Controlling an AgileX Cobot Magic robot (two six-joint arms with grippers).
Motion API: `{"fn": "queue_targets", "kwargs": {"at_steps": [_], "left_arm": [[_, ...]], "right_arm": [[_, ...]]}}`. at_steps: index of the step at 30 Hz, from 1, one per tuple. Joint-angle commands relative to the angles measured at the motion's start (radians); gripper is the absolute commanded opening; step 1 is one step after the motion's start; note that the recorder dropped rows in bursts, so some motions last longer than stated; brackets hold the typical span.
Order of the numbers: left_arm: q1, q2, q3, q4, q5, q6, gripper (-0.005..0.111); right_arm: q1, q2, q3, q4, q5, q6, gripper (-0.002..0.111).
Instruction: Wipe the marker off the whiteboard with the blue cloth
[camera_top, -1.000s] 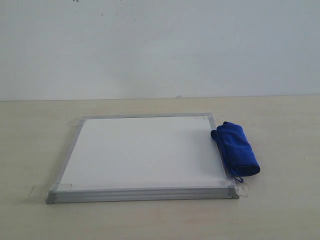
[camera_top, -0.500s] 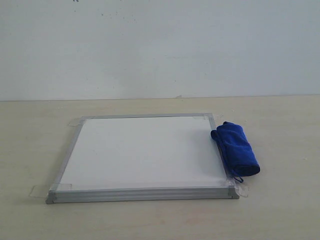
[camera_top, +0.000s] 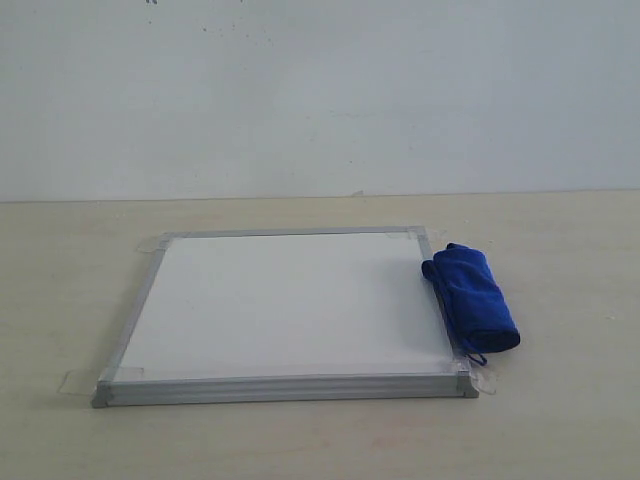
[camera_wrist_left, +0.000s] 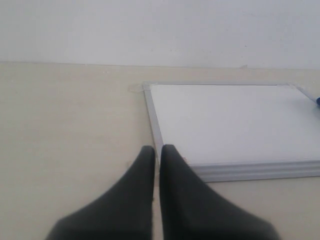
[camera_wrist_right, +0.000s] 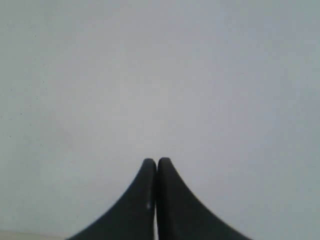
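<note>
The whiteboard (camera_top: 290, 305) lies flat on the beige table, silver-framed, with clear tape tabs at its corners. No red marker lines show on its white face in any view. The blue cloth (camera_top: 470, 296) lies rolled against the board's right edge, its small loop at the near end. Neither gripper appears in the exterior view. In the left wrist view my left gripper (camera_wrist_left: 156, 150) is shut and empty, near the corner of the whiteboard (camera_wrist_left: 230, 122); a sliver of the blue cloth (camera_wrist_left: 317, 101) shows at the frame's edge. My right gripper (camera_wrist_right: 156, 162) is shut and empty, facing only the pale wall.
A pale wall (camera_top: 320, 90) rises behind the beige table (camera_top: 560, 400). Bare tabletop surrounds the board on the left, the right and the near side.
</note>
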Motion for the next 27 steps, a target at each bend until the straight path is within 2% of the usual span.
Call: {"fn": "queue_targets", "kwargs": {"at_steps": [1, 4, 7, 10, 12, 17, 27], "left_arm": [[0.003, -0.003, 0.004, 0.005, 0.001, 0.005, 0.004], [0.003, -0.003, 0.004, 0.005, 0.001, 0.005, 0.004], [0.003, -0.003, 0.004, 0.005, 0.001, 0.005, 0.004], [0.003, -0.003, 0.004, 0.005, 0.001, 0.005, 0.004], [0.003, -0.003, 0.004, 0.005, 0.001, 0.005, 0.004], [0.003, -0.003, 0.004, 0.005, 0.001, 0.005, 0.004], [0.003, -0.003, 0.004, 0.005, 0.001, 0.005, 0.004]], "right_arm": [[-0.032, -0.067, 0.025, 0.003, 0.23, 0.016, 0.0], [-0.032, -0.093, 0.138, 0.003, 0.17, 0.016, 0.0], [-0.032, -0.098, 0.31, 0.004, 0.0, 0.075, 0.0], [-0.028, -0.098, 0.381, 0.004, -0.099, 0.096, 0.0], [-0.028, -0.098, 0.381, 0.004, -0.01, 0.104, 0.0], [-0.028, -0.098, 0.381, 0.004, 0.037, 0.087, 0.0], [-0.028, -0.098, 0.381, 0.004, 0.242, 0.087, 0.0]]}}
